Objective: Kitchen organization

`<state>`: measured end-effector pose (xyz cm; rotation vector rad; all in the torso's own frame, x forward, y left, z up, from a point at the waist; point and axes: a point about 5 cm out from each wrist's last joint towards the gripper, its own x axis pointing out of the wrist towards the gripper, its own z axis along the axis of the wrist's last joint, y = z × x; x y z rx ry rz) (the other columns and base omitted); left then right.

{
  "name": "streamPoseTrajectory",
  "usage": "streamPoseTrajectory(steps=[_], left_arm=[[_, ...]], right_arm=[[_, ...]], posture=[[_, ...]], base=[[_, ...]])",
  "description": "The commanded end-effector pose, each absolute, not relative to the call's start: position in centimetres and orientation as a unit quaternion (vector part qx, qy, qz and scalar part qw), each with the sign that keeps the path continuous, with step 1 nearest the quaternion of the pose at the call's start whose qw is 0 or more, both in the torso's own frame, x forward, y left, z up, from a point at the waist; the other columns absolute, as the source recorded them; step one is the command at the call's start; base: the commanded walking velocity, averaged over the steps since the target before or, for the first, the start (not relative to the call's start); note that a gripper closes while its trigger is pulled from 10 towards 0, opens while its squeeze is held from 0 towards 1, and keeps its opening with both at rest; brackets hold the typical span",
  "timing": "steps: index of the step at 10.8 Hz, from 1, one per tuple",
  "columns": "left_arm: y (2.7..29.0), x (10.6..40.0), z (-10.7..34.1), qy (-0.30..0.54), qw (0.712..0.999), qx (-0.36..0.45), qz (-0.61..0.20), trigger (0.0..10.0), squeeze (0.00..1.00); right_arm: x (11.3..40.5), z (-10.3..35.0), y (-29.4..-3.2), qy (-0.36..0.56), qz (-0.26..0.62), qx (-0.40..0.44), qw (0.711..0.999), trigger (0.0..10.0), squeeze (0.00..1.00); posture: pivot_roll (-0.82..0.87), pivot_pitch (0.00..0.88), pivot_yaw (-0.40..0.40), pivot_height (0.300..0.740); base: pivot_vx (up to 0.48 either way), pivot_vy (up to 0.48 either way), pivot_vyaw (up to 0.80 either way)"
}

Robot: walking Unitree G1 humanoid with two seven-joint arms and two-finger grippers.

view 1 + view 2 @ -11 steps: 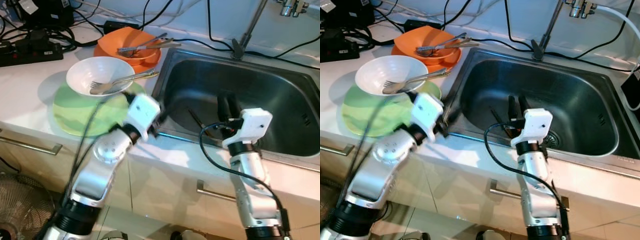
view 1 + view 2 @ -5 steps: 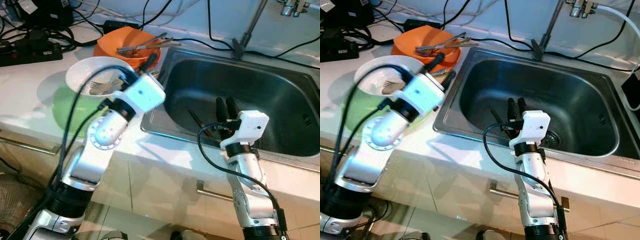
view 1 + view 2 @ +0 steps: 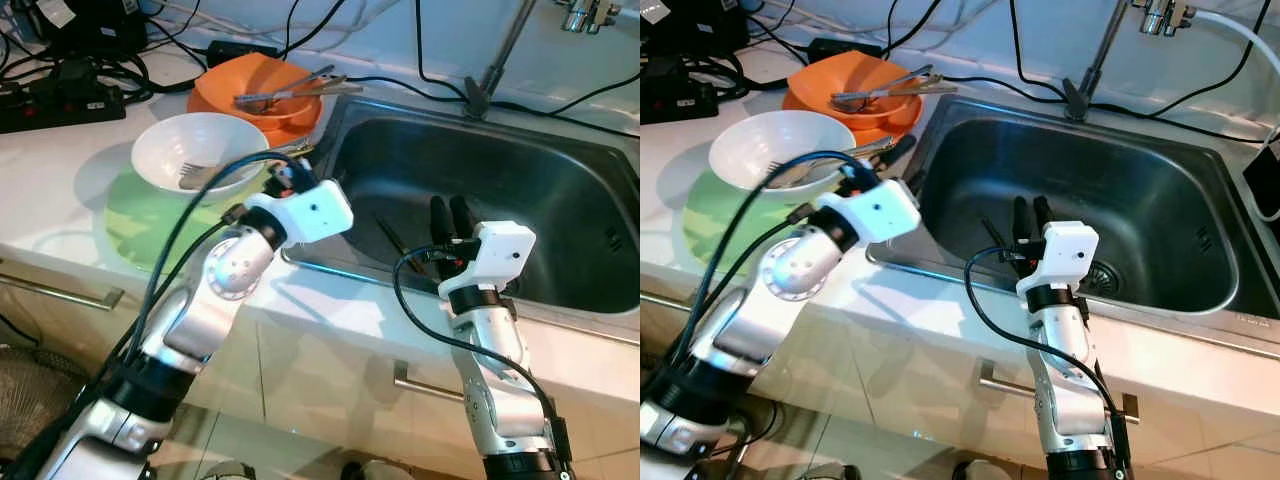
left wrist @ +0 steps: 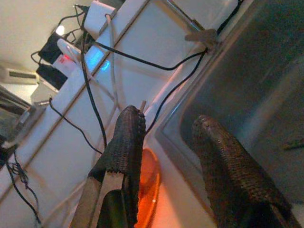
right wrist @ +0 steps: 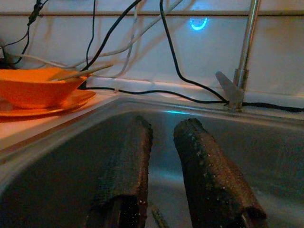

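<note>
Steel sink (image 3: 560, 175): set in white tabletop (image 3: 50, 190); dark utensil (image 3: 392, 238) lies on its floor.
L gripper (image 3: 908, 168): at sink's near-left corner, by white bowl (image 3: 195, 150); fingers (image 4: 124, 142) apart, nothing btwn them.
R gripper (image 3: 450, 212): over sink, well above utensil; fingers (image 5: 130, 171) nearly together, narrow gap, empty.
Dishes: white bowl w/ fork (image 3: 240, 162) sits on green plate (image 3: 150, 225); orange bowl (image 3: 255, 90) w/ cutlery on orange plate behind it, at sink's edge.
Risk 1: L arm swings close to white bowl; a nudge could tip it or knock fork out.
Risk 2: L arm's cable (image 3: 185, 225) hangs over green plate; could snag bowl rim.
Risk 3: R fingers only a little open for utensil; may push it along the steel, not grip.
</note>
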<state>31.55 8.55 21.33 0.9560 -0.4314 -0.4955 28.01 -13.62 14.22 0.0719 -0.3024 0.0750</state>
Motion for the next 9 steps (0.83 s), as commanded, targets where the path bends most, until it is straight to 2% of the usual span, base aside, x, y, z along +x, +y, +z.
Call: streamPoseTrajectory(steps=[1,8,9], left_arm=[[8.1,31.8,21.4,-0.21,0.822,0.473,-0.238,10.0,0.0],[8.1,33.7,21.6,-0.202,0.818,0.499,-0.203,10.0,0.0],[8.0,33.8,21.5,-0.2,0.819,0.496,-0.205,0.1,0.0]], right_arm=[[28.1,14.3,-13.8,-0.155,0.031,0.035,0.987,10.0,0.0],[28.1,14.1,-13.8,-0.152,0.026,0.038,0.987,10.0,0.0],[28.1,14.0,-13.8,-0.152,0.026,0.038,0.987,10.0,0.0]], posture=[[0.03,0.072,-0.076,0.74],[0.02,0.072,-0.071,0.74],[0.02,0.074,-0.072,0.74]], base=[[0.0,0.0,0.0],[0.0,0.0,0.0],[0.0,0.0,0.0]])
